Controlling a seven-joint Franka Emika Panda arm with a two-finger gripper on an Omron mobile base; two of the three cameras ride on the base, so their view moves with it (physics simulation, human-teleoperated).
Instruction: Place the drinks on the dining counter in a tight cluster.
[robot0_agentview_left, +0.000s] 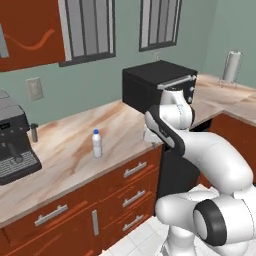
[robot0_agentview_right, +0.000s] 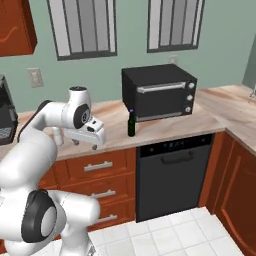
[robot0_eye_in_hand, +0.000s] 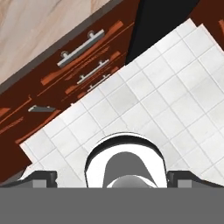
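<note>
A white bottle with a blue cap (robot0_agentview_left: 97, 143) stands upright on the marble counter (robot0_agentview_left: 65, 150) above red-brown drawers. A slim dark green bottle with a purple cap (robot0_agentview_right: 131, 123) stands on the same counter, just left of the black toaster oven (robot0_agentview_right: 160, 91). My gripper (robot0_agentview_right: 85, 144) hangs at the counter's front edge and points down, open and empty, between the two bottles and touching neither. In the hand view its fingertips (robot0_eye_in_hand: 40, 177) stand wide apart over the tiled floor (robot0_eye_in_hand: 175, 78) and the drawer fronts (robot0_eye_in_hand: 83, 65). The dining counter is out of view.
A coffee machine (robot0_agentview_left: 12, 145) sits at the counter's left end. A black dishwasher (robot0_agentview_right: 175, 170) is below the toaster oven. The counter turns a corner at the right, where a paper towel holder (robot0_agentview_left: 231, 66) stands. Windows and a wall socket (robot0_agentview_left: 34, 88) are behind.
</note>
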